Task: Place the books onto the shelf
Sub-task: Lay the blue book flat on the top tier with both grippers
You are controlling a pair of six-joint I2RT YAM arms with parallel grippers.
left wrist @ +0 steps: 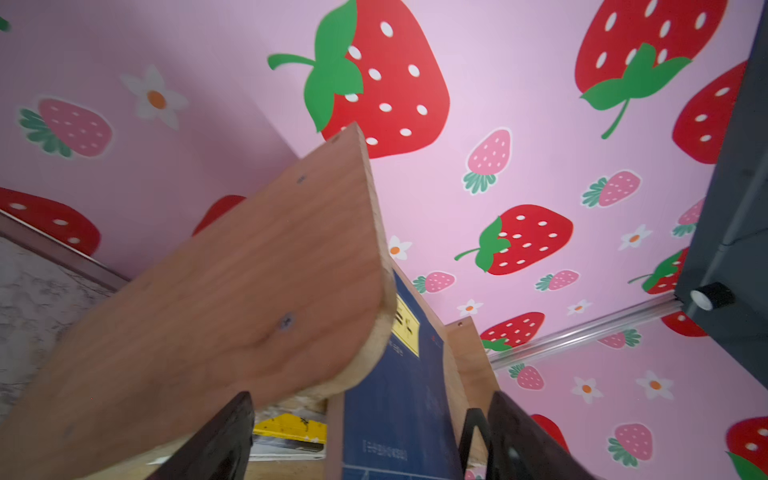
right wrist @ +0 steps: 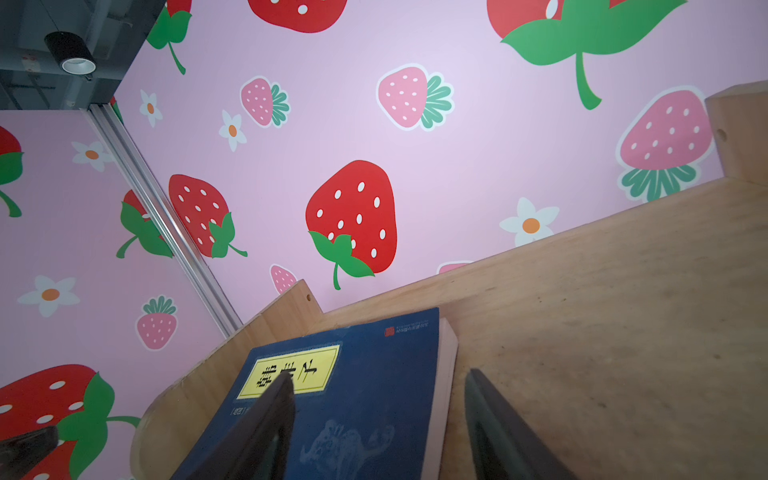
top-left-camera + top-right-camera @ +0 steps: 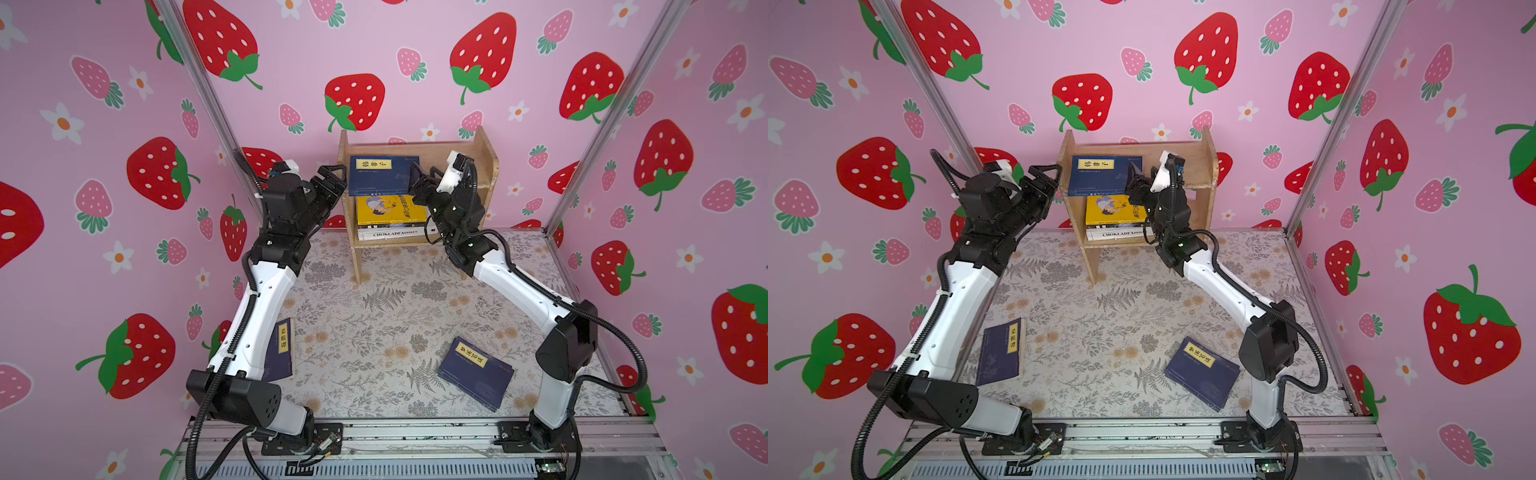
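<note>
The shelf (image 3: 488,166) stands at the back of the desk (image 3: 374,316). Its upper tier holds one navy book (image 3: 380,178) with a yellow label, lying flat just beside the left side panel. The lower tier holds a flat stack, with a yellow cartoon book (image 3: 390,210) on top and the white "Chokladfabriken" (image 3: 390,235) at the bottom. I cannot tell what the thin dark band between them is. Two more navy books lie flat on the desk, one (image 3: 1000,353) beside the left arm and one (image 3: 476,374) at the front right. That makes three navy, one yellow and one white.

The left jaws are spread wide at the shelf's left side panel, gripping nothing. The right jaws are spread too, one finger (image 2: 266,415) over the upper book's cover and the other over bare board, holding nothing.
</note>
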